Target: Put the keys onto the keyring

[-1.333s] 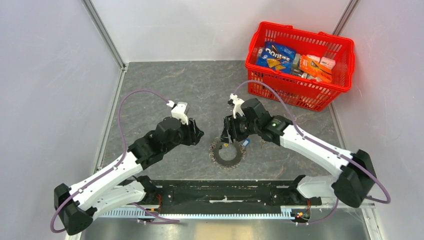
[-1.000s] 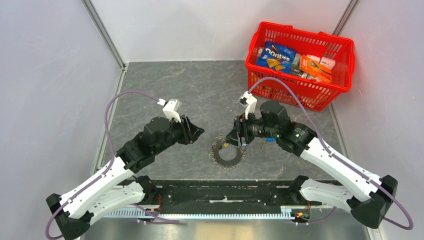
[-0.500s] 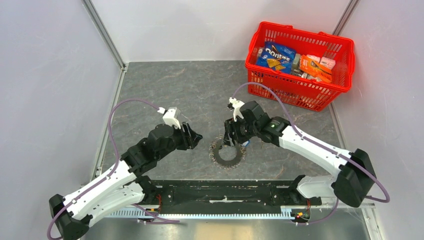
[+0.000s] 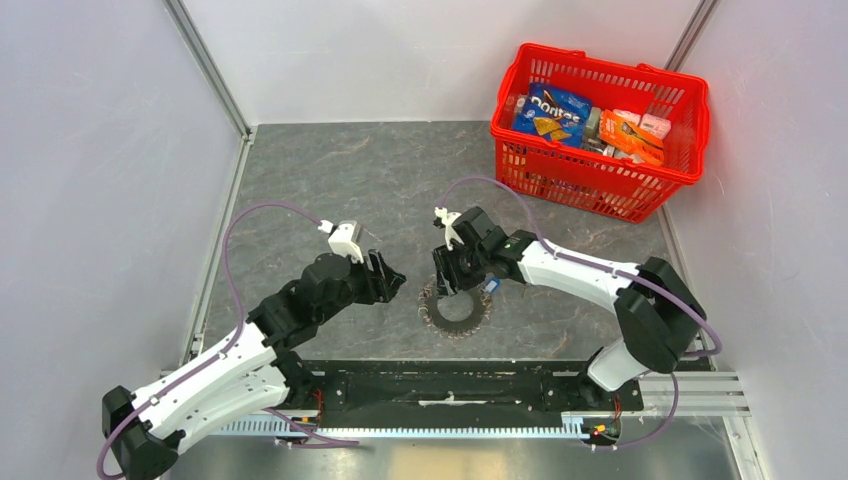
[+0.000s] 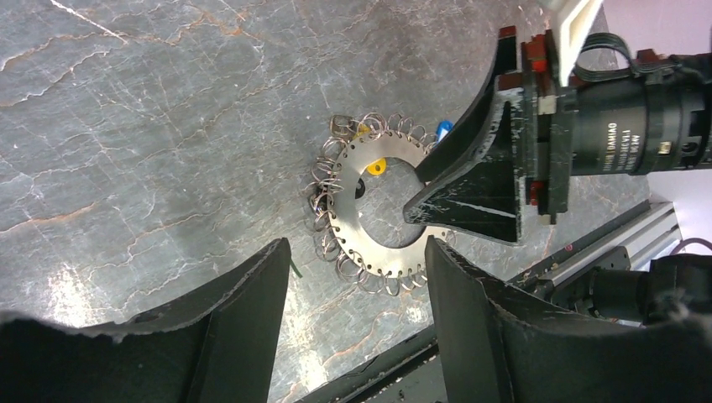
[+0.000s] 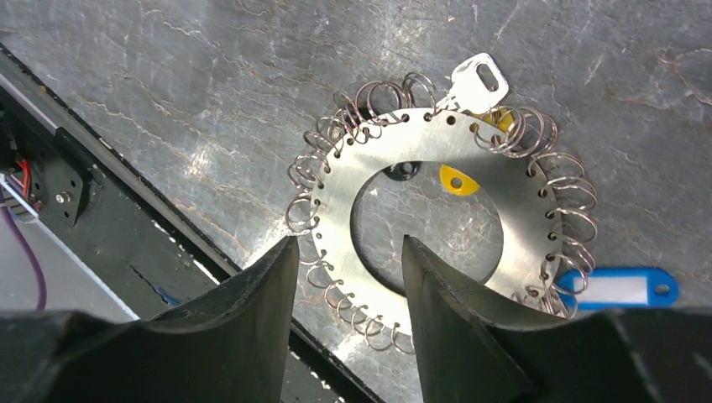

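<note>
Left pincer high, jaws apart, facing right pincer, jaws apart, tilted down.

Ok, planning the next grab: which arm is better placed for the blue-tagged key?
Right, probably: the right claw hangs over the keyring, blue tag beside it; the left claw stands apart.

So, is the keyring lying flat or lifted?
Flat: the keyring lies on the table, with no edge raised in either wrist view.

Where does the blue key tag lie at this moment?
In the right wrist view, the blue tag lies flat on the table at the lower right, just outside the keyring's rim of small wire loops.
</note>
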Motion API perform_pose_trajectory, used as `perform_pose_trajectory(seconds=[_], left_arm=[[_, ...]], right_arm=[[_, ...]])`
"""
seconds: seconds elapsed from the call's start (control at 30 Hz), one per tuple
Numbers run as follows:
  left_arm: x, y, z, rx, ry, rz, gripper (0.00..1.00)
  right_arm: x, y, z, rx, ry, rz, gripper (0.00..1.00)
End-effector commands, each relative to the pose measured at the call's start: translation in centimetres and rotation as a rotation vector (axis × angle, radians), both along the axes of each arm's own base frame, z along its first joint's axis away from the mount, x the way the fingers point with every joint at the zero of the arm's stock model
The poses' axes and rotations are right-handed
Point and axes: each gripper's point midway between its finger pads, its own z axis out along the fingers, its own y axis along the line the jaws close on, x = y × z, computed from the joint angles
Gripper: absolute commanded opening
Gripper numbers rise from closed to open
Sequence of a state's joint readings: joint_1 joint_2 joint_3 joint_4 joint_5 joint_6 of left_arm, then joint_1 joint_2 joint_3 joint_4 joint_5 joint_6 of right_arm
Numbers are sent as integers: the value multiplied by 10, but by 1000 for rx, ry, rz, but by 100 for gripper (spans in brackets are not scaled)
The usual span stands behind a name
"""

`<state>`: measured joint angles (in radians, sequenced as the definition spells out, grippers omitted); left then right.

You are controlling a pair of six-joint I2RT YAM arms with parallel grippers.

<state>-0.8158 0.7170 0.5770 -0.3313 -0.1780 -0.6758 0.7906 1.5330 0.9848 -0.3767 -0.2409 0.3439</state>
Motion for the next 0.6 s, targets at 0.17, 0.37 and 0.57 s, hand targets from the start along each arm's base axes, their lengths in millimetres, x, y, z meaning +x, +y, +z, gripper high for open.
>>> perform_pose_trajectory(seconds=[0.17,0.37,0.57], left_arm=[[6,-9,15,-24,-80,-38,70],[4,-8,18,-34,-86,-49,71],[3,-5,17,-33,-86,-43,71]], right_arm=[[23,30,3,29,-79,17,50],[24,41,-6,19,-82,23,44],[28,45,-15,-1,-89,10,40]])
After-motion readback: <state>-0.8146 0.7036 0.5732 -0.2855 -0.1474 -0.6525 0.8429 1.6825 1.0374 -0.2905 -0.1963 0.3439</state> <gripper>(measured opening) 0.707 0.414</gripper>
